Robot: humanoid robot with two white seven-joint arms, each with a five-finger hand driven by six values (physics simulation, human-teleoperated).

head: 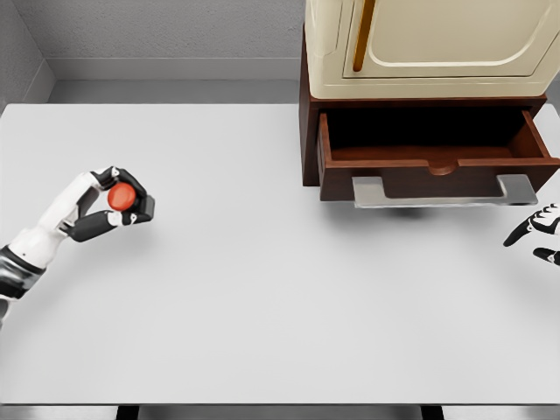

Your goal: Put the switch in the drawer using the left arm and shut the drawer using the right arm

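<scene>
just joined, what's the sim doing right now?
The left hand is closed around the switch, a dark block with a red button, at the left side of the white table. The wooden drawer under the cream cabinet stands pulled open, and no contents can be seen in it. The right hand shows at the right edge, just below the drawer's metal handle, fingers loose, holding nothing. The switch is not yet in the drawer.

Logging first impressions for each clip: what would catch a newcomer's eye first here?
The red-buttoned switch stands out, gripped in the left hand over the white table at far left. Next comes the open brown drawer at upper right, pulled out under a cream cabinet. The right hand shows only at the right edge, fingers spread.
</scene>
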